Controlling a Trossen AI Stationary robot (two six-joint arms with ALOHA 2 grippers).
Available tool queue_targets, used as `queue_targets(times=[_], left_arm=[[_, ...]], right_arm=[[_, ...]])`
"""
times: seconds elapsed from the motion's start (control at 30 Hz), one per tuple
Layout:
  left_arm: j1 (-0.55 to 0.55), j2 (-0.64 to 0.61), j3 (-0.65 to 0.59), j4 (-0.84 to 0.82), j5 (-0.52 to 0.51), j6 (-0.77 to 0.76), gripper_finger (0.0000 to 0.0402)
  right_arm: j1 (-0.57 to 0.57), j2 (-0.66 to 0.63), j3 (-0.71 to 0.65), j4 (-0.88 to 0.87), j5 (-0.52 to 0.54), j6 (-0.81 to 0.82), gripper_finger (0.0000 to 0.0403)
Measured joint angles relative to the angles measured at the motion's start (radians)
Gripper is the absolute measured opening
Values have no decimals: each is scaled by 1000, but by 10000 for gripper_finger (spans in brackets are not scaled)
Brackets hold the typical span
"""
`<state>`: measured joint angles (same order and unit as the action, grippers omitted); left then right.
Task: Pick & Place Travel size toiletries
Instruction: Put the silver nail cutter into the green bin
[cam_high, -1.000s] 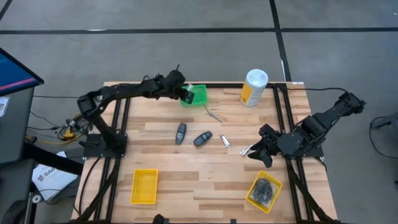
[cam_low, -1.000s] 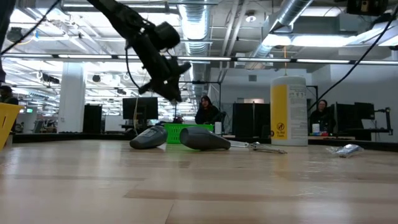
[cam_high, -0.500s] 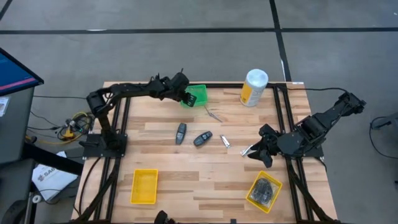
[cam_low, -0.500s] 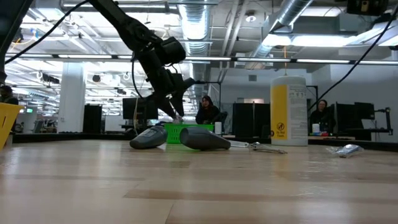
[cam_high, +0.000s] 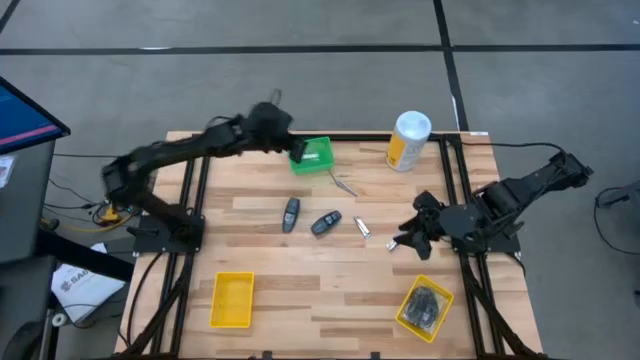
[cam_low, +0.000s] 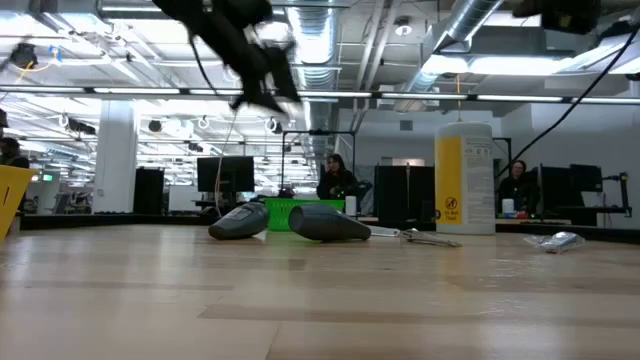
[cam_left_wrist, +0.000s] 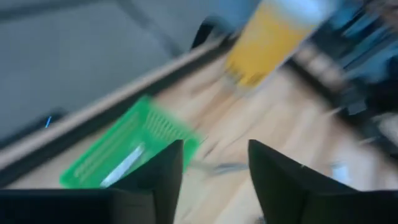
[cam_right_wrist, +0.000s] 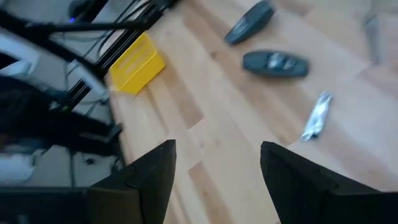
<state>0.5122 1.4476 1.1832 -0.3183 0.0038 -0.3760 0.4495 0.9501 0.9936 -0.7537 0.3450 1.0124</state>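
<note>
My left gripper (cam_high: 287, 140) hangs open and in the air at the left, far corner of the green tray (cam_high: 314, 153). A slim silvery piece (cam_left_wrist: 122, 165) lies inside that tray. My right gripper (cam_high: 402, 238) is open and empty, right of the small silvery piece (cam_high: 363, 227). Two dark oval pieces (cam_high: 290, 213) (cam_high: 326, 222) lie flat at the table's middle. Another thin silvery piece (cam_high: 345, 185) lies near the green tray. Black bundles (cam_high: 427, 304) sit in the yellow tray at the near right.
A tall white-and-yellow canister (cam_high: 408, 140) stands at the far edge, right of the green tray. A second yellow tray (cam_high: 232, 298) sits at the near left. Bare wood lies between the two yellow trays. People sit at desks beyond the table (cam_low: 336, 180).
My left gripper first dipped down at the green tray, then rose quickly and drew back a little toward the far left. My right gripper shifted slightly toward the table's far side. The things on the table kept their places.
</note>
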Motion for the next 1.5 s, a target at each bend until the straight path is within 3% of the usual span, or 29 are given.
queue_targets(times=[0.2,0.47,0.6,0.9,1.03,1.27,1.5], left_arm=[[-90,-341,-62,1,-43,13,88],[-285,-726,-246,18,-264,29,5],[-375,-851,-390,67,-316,3,3],[-471,-1031,-721,333,-356,-6,1],[-486,-1088,-806,350,-356,-6,1],[-498,-1202,-935,375,-339,-16,0],[-498,-1307,-1030,395,-303,-25,0]], right_arm=[[-182,90,3,73,-42,-206,200],[-383,359,139,48,-61,-513,156],[-480,515,234,-38,-75,-602,162],[-613,833,437,-98,-181,-780,257],[-648,942,485,-143,-191,-840,270],[-702,1047,496,-144,-191,-898,270],[-749,1069,496,-100,-212,-970,270]])
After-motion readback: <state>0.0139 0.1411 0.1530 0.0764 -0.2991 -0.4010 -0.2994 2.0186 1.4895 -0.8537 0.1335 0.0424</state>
